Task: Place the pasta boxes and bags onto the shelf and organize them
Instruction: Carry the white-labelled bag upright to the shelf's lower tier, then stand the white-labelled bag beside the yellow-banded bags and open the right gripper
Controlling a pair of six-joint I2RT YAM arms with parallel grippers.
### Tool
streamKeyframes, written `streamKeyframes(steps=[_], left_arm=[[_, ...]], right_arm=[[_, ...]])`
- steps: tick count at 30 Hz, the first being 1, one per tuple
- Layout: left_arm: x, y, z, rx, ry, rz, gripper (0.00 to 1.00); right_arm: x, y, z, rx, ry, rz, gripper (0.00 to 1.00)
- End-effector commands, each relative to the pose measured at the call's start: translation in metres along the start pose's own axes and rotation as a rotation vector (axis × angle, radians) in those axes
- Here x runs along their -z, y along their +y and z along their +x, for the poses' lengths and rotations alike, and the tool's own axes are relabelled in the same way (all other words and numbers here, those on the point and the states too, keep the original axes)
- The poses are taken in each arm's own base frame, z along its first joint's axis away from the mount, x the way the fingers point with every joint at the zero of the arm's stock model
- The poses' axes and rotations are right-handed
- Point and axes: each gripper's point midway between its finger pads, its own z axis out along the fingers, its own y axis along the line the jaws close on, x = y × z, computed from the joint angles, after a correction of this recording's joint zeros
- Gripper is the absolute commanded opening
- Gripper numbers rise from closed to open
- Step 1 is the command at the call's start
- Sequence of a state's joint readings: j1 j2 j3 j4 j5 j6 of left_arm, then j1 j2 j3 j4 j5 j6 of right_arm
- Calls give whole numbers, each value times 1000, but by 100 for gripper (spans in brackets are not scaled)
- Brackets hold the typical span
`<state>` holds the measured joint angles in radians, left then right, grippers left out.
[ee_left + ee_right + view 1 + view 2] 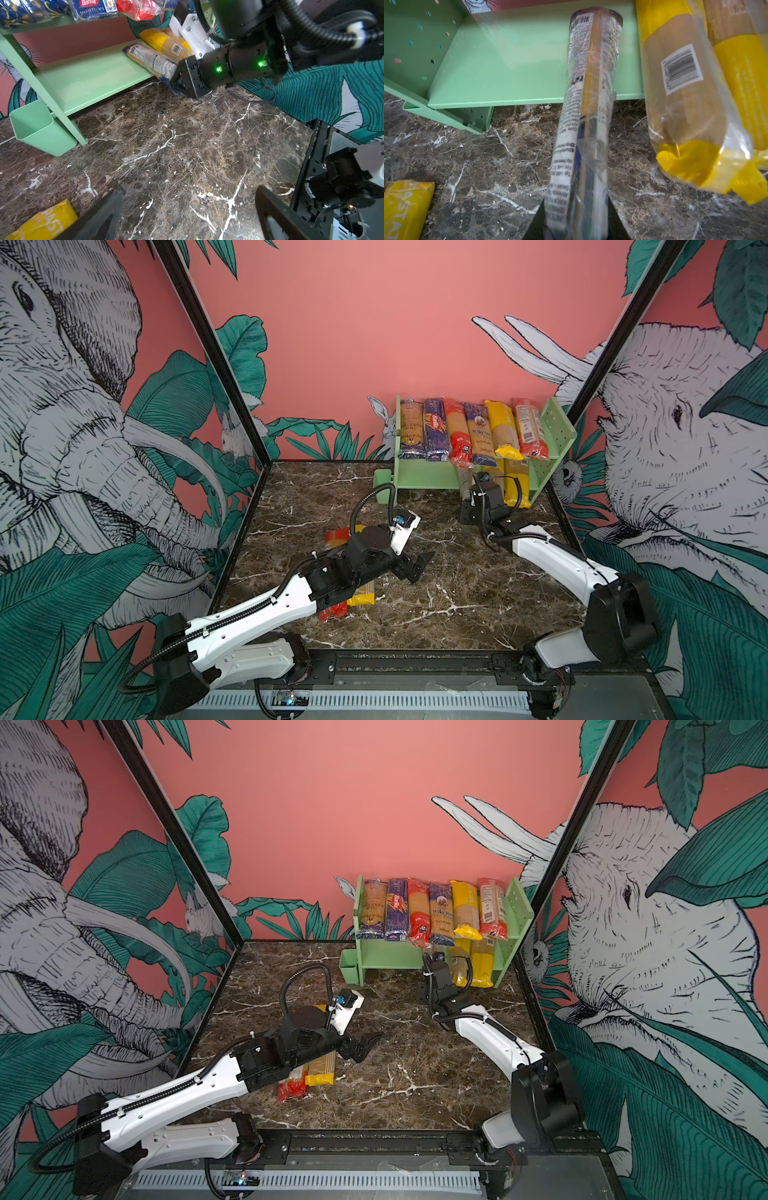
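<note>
**Top tier full, one pack going in, two left on the table**

Farthest left, a red-ended pack [332, 610] and a yellow-ended pack [362, 598] lie side by side on the table [457, 601], partly under my left arm; these are what is left to fetch. My left pincer [417, 566] hangs beyond them, spread and empty. Next comes the green cup [382, 484] on the side of the shelf [557, 427]. The top tier carries six packs [469, 431] in a row, so that tier looks done.

Both top views hide my right grip behind the wrist. The right wrist view shows it: my right pincer [576, 220] pinches the near end of a blue-ended clear pack [588, 87], whose far end reaches over the lower tier, just beside two yellow-ended packs [685, 93]. Whether it rests on the board I cannot quite tell. The left wrist view shows bare lower-tier board toward the cup.
</note>
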<state>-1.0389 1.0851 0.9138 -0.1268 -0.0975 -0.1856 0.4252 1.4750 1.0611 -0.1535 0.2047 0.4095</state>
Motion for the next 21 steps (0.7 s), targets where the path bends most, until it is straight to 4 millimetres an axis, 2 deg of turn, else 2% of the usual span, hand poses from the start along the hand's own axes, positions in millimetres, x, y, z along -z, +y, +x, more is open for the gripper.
streamKeyframes(steps=[1,12,14,15,17,19,21], left_arm=[[1,4,-1,-35,-8,-20,99],[-7,4,3,-67,16,-23,99],[-9,3,4,-67,22,-20,99],[-10,3,4,-67,25,-18,99],[-11,3,3,-67,23,-17,99],[-11,2,3,-67,22,-15,99],[-11,3,2,-67,22,-17,99]], right_arm=[[10,13,-75,-50,-233,-76,0],[-27,-16,-66,-60,-152,-44,0],[-28,-20,-68,-69,-152,-46,0],[-39,-23,-60,-70,-126,-40,0],[-44,-26,-60,-76,-115,-43,0],[-46,-29,-59,-78,-104,-35,6],[-48,-30,-58,-80,-98,-36,21]])
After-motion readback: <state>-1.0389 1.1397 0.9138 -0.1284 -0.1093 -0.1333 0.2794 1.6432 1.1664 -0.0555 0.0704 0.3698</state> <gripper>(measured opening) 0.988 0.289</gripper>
